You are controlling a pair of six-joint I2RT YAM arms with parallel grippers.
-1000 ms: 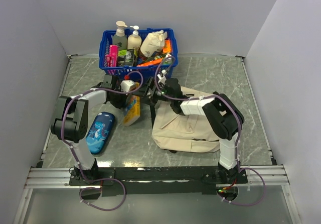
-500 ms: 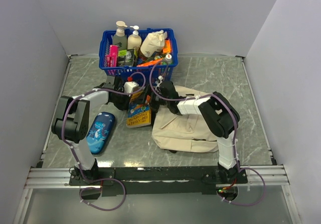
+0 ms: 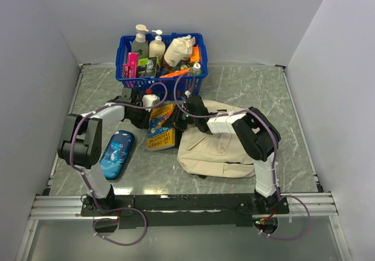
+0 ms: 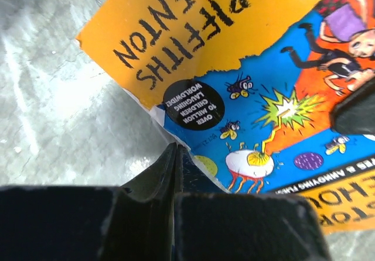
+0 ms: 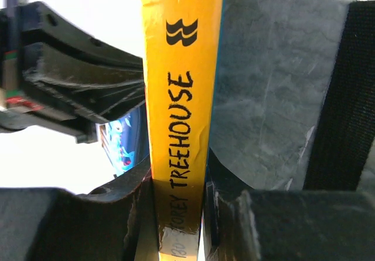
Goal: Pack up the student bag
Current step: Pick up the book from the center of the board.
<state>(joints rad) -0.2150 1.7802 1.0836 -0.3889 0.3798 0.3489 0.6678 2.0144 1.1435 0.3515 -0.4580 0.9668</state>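
Note:
A yellow and blue paperback book lies cover-up between the two arms, just left of the beige student bag. My left gripper is shut on the book's far cover edge; in the left wrist view the cover runs into the closed left gripper. From the right side my right gripper clamps the yellow spine; both fingers press against it at the right gripper. The bag lies slumped on the table beneath the right arm, its opening hidden.
A blue basket full of bottles and packets stands at the back. A blue shark-print pencil case lies at the left near the left arm. A black strap runs along the marble table beside the book.
The book has turned from standing on edge to lying cover-up and shifted slightly right. My right gripper has closed from wide open onto its spine. The left gripper kept its hold.

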